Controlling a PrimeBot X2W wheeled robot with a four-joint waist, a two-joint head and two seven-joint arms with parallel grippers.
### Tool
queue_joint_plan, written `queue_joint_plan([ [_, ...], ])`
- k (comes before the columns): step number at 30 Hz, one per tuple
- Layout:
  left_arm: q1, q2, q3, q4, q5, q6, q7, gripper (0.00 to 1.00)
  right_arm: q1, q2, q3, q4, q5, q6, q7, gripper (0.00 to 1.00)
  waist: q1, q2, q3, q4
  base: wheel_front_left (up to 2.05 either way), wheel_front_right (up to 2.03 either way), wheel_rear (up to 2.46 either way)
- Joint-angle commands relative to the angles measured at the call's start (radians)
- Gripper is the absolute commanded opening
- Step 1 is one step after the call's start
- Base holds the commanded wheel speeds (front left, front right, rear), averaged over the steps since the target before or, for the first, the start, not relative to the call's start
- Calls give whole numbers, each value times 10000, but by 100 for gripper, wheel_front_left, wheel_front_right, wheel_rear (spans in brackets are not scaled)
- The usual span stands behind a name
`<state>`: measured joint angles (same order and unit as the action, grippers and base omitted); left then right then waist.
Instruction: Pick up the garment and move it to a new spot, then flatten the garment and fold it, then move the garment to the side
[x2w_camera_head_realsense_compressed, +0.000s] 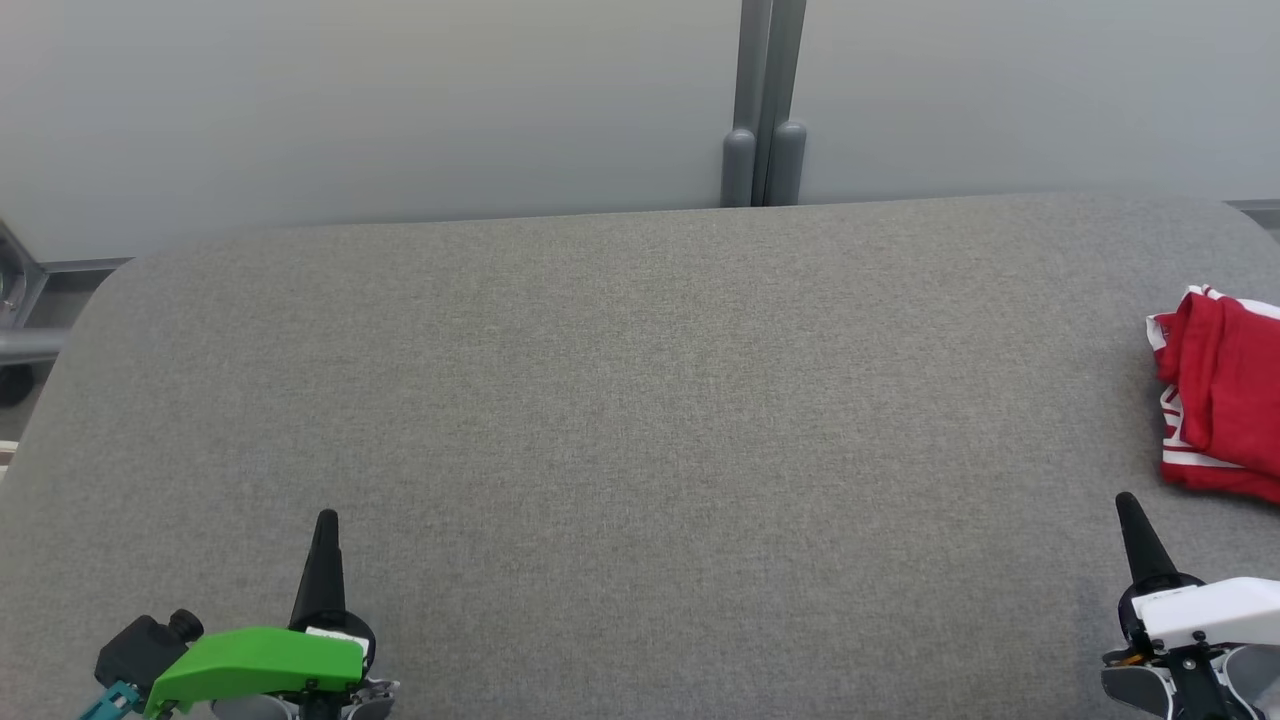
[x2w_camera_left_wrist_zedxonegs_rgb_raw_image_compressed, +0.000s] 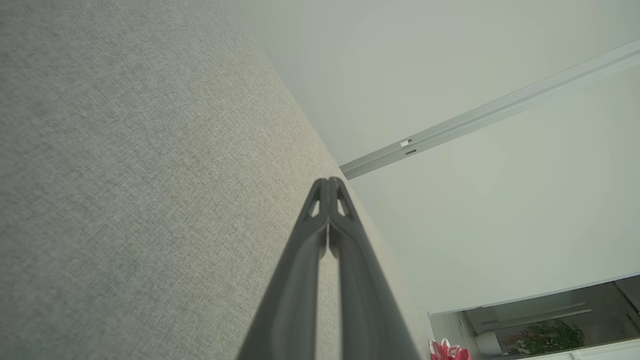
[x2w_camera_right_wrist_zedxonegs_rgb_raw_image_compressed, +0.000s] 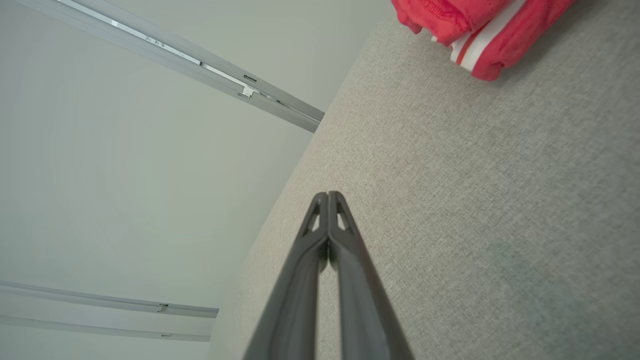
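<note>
Jaws sit closed and empty on left gripper (x2w_camera_head_realsense_compressed: 326, 518) and right gripper (x2w_camera_head_realsense_compressed: 1124, 500). The garment (x2w_camera_head_realsense_compressed: 1225, 390), beyond the right one, seems folded and set aside, so next just stay clear.

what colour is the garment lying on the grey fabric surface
The red fabric garment has white stripes along its edges; it shows best in the head view.

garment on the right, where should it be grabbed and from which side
The garment lies in a folded heap at the table's right end. Probably grip its near striped edge with the right gripper, coming from the robot's side; that edge lies closest. It is shut, so open first.
</note>
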<state>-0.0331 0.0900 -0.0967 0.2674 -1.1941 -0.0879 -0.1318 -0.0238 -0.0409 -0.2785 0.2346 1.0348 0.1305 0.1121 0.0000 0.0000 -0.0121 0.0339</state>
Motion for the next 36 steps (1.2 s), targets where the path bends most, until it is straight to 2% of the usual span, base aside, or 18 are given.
queue_joint_plan([
  [1, -300, -1, 9, -93, -357, -85, 74, 0, -213, -77, -66, -44, 411, 4, 129, 0, 0, 0, 6, -13, 0, 0, 0],
  [36, -807, -272, -38, -111, -3075, -333, 492, 0, -720, -106, -436, 124, 3820, 5, 1313, 0, 0, 0, 90, -211, 0, 0, 0],
])
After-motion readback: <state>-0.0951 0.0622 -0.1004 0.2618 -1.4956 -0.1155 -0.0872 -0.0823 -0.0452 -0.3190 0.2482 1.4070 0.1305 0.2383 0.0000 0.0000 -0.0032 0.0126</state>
